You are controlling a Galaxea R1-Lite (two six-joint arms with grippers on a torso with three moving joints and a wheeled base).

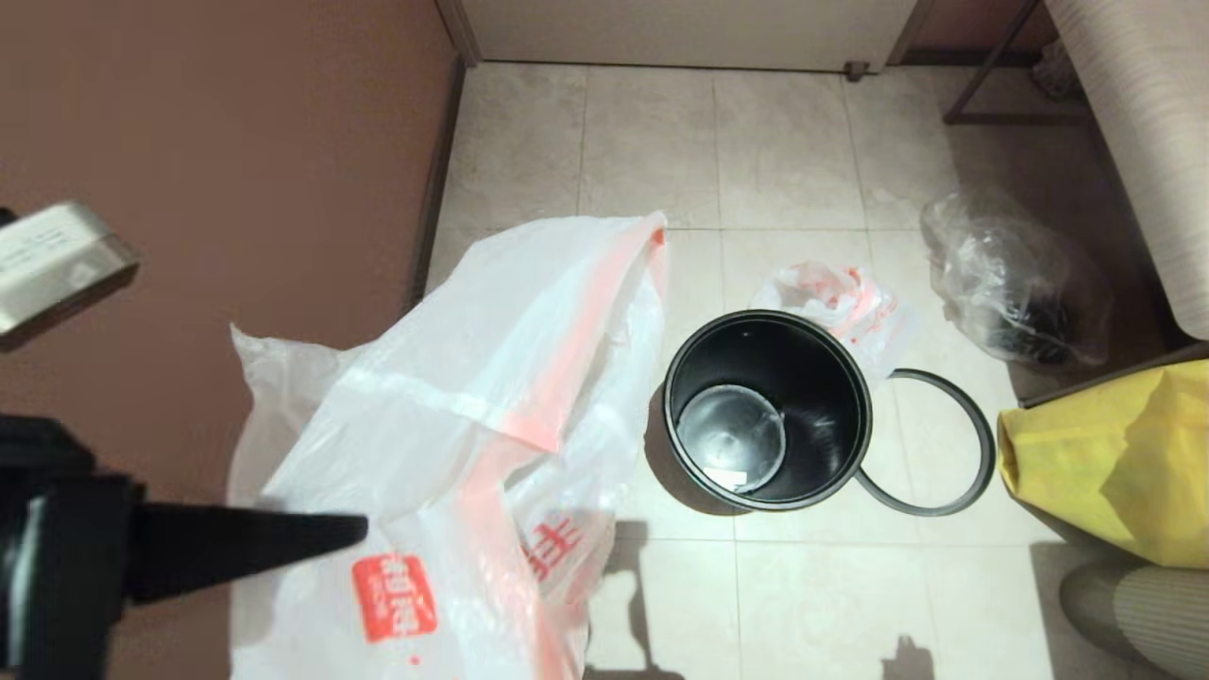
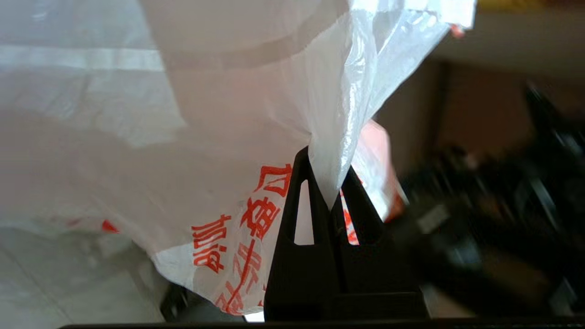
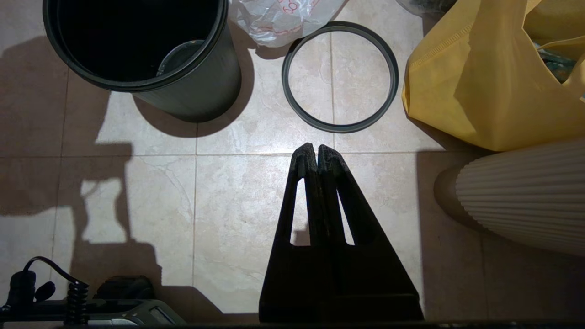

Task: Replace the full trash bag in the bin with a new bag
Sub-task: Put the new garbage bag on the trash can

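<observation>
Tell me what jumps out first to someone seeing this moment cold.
The new bag, big, white and red-printed, hangs at the left, pinched in the left hand. Right of it the bin stands unlined on the floor tiles, its loose grey ring lying beside it and the full trash bag just behind. The right hand hovers shut over bare tiles.

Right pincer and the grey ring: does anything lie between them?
No. In the right wrist view only bare floor tile separates the shut right pincer from the grey ring; the bin stands off to one side.
</observation>
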